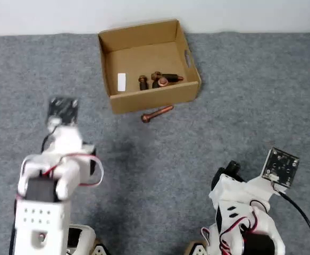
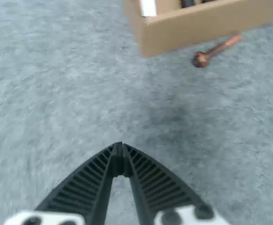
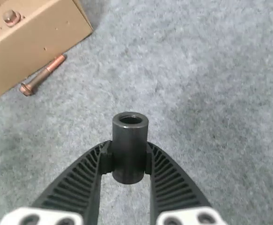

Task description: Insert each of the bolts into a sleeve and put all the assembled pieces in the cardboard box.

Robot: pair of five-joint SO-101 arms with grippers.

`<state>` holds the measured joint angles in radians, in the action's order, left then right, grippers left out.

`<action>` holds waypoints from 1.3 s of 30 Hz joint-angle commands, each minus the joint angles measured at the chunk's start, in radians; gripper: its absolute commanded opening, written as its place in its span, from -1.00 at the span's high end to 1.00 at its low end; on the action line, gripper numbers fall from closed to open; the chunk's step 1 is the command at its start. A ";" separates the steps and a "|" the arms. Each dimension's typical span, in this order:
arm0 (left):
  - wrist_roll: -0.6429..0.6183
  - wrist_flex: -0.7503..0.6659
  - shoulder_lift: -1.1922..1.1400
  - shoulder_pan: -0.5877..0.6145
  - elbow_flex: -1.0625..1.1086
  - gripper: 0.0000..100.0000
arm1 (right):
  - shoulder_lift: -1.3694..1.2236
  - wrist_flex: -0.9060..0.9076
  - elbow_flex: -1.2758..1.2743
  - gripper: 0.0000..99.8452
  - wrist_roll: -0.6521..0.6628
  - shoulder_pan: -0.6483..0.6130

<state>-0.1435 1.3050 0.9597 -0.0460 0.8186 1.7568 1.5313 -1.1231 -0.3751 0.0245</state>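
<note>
Now, the right gripper pinches one dark sleeve upright between its fingers. The left gripper has its fingers pressed together. One bolt lies well ahead of both, just beside the cardboard box, with roughly three assembled pieces inside.

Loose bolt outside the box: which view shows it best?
Right wrist view: the bolt lies whole and near, head to tip, beside the cardboard box. The high view shows it whole but farther off; the left wrist view, aslant with its head nearer.

Left hand closed, right hand gripping sleeve
</note>
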 commanded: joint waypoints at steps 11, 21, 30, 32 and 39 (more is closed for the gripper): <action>-0.003 0.002 -0.614 -0.161 -0.556 0.98 | 0.027 -0.036 -0.011 0.98 0.009 0.071; 0.330 0.008 -1.053 -0.169 -0.855 0.98 | 0.027 -0.036 -0.012 0.98 0.009 0.070; 0.480 0.008 -1.237 -0.173 -1.038 0.67 | 0.027 -0.039 -0.020 0.98 0.011 0.071; 0.482 0.008 -1.264 -0.181 -1.052 0.65 | 0.027 -0.042 -0.021 0.98 0.011 0.071; 0.572 0.003 -1.353 -0.203 -1.056 0.65 | 0.027 -0.042 -0.021 0.98 0.011 0.071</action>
<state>0.3997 1.3050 -0.3920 -0.2363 -0.1941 1.7799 1.5205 -1.1492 -0.3751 0.0829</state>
